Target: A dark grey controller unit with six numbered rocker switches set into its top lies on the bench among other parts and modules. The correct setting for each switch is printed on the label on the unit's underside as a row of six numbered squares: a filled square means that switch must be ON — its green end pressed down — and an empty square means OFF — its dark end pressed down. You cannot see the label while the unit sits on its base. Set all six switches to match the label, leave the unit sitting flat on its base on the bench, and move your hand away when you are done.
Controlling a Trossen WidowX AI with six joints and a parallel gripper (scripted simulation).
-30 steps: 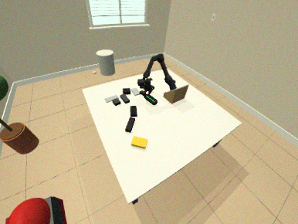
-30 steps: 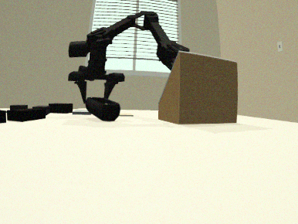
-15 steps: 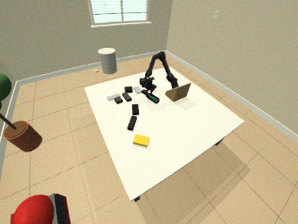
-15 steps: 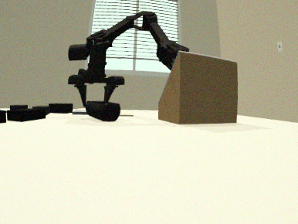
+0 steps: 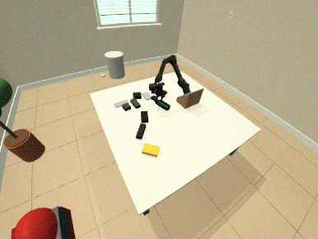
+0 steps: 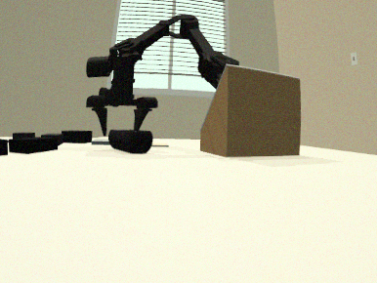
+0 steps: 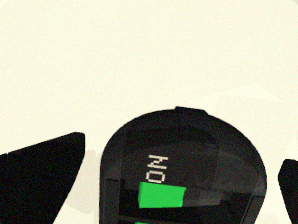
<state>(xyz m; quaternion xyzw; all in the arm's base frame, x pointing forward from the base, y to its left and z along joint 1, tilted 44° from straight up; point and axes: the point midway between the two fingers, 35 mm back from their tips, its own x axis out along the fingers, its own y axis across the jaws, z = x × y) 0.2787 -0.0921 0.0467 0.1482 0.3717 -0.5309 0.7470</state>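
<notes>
The dark controller unit [image 5: 163, 105] [image 6: 131, 141] [image 7: 170, 140] rests on the bench with its switch side up; green rocker ends show in a row in the top view. In the wrist view its rounded end, the ON marking [image 7: 157, 168], one green switch end [image 7: 161, 195] and a sliver of a second show. The other switches are out of that view, and I cannot tell their settings. The underside label is hidden. My gripper [image 6: 120, 132] [image 7: 184, 150] is open, pointing down, with one finger on each side of the unit and visible gaps between fingers and unit.
A brown slanted block [image 5: 192, 99] [image 6: 264, 117] stands right of the unit. Dark modules [image 5: 135, 103] [image 5: 126, 107] [image 5: 137, 95] and pale flat plates [image 5: 121, 104] [image 5: 147, 96] lie to the left. Two black parts [image 5: 144, 116] [image 5: 141, 131] and a yellow block [image 5: 151, 149] lie nearer the top camera.
</notes>
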